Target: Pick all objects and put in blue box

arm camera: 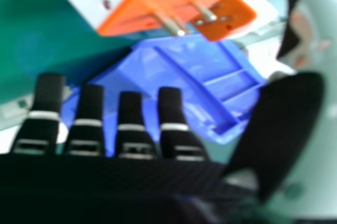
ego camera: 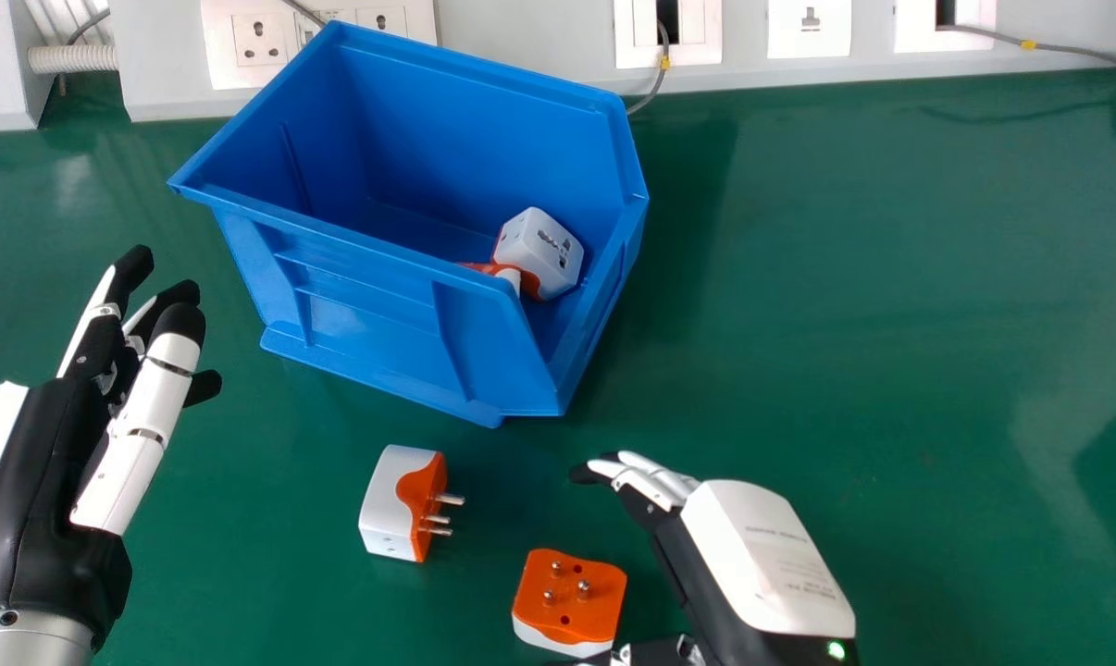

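Adapter [ego camera: 572, 597], orange on top and white below, lies nearest on the green table [ego camera: 891, 370], its three pins pointing up. Just beside it, the right hand [ego camera: 752, 546] slants in, palm down, its back bearing small lines of print and a lit green dot; its fingers are extended, with the thumb apart from them. The left hand [ego camera: 58, 453], with a small printed code at its wrist, is at the view's left, its fingers loosely extended and apart. Between the hands, a second adapter [ego camera: 396, 504] lies on its side, three pins toward the view's right. Beyond is one blue box [ego camera: 373, 324], set askew; a white adapter [ego camera: 539, 245] sits inside, with more orange and white next to it, partly hidden, perhaps another. Behind, four outlet plates [ego camera: 810, 42] line a white panel [ego camera: 521, 42].
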